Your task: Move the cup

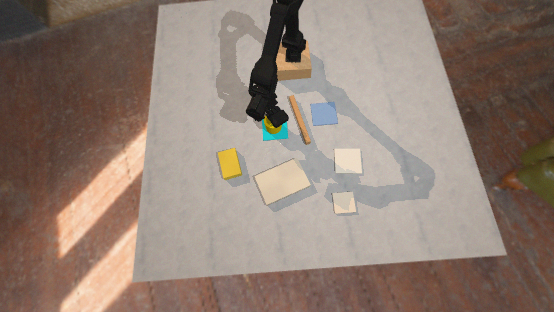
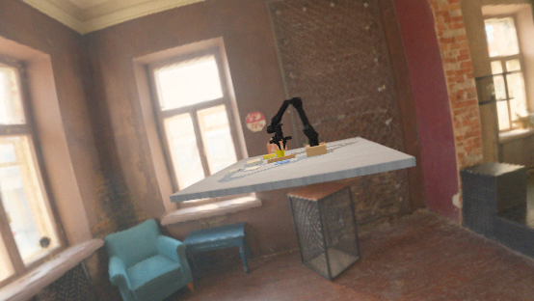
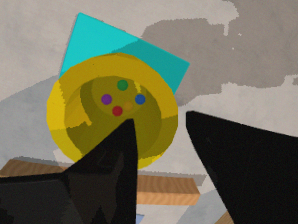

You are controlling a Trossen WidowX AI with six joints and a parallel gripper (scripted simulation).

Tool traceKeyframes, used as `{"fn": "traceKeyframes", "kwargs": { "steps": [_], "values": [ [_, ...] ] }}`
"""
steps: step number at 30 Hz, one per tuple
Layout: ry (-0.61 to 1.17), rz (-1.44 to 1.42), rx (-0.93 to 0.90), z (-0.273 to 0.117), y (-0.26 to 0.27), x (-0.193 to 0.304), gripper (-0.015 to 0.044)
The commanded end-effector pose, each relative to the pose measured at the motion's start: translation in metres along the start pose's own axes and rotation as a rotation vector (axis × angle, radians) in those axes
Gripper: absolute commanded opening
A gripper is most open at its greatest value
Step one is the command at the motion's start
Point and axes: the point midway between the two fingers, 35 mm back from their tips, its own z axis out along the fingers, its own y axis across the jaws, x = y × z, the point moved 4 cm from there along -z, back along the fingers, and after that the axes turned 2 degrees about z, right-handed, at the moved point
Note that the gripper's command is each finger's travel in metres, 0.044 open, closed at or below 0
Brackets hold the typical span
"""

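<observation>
A yellow cup (image 1: 273,128) (image 2: 280,153) (image 3: 55,111) stands upright on the cyan pad (image 1: 283,136) (image 3: 85,40). Several marbles lie inside it; a green marble (image 3: 122,85), a purple marble (image 3: 106,99) and a blue marble (image 3: 140,99) show in the wrist view. My gripper (image 3: 160,121) is open, its fingertips apart. One finger overlaps the cup's opening in the wrist view and the other is just outside the rim; whether either touches the cup is hard to tell. The other pad, a blue pad (image 1: 324,114) (image 2: 282,162), has nothing on it.
A wooden bar (image 1: 300,120) (image 3: 167,185) lies between the pads. A yellow block (image 1: 229,163), a large cream block (image 1: 282,181) and two smaller cream pieces, one square (image 1: 348,161) and one smaller block (image 1: 344,202), lie farther from the arm's wooden base (image 1: 295,71) (image 2: 316,150).
</observation>
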Motion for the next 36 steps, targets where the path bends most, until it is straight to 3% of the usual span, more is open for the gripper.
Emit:
{"fn": "traceKeyframes", "kwargs": {
  "steps": [1,12,23,36],
  "values": [
    [-0.01,-0.003,-0.002,-0.012,0.001,-0.001,0.0147],
    [-0.009,-0.003,0.0,-0.024,-0.001,0.003,0.0147],
    [-0.002,-0.001,-0.001,-0.023,-0.001,0.003,0.0435],
    [-0.008,-0.003,0.0,-0.074,-0.001,0.005,0.044]
  ]
}}
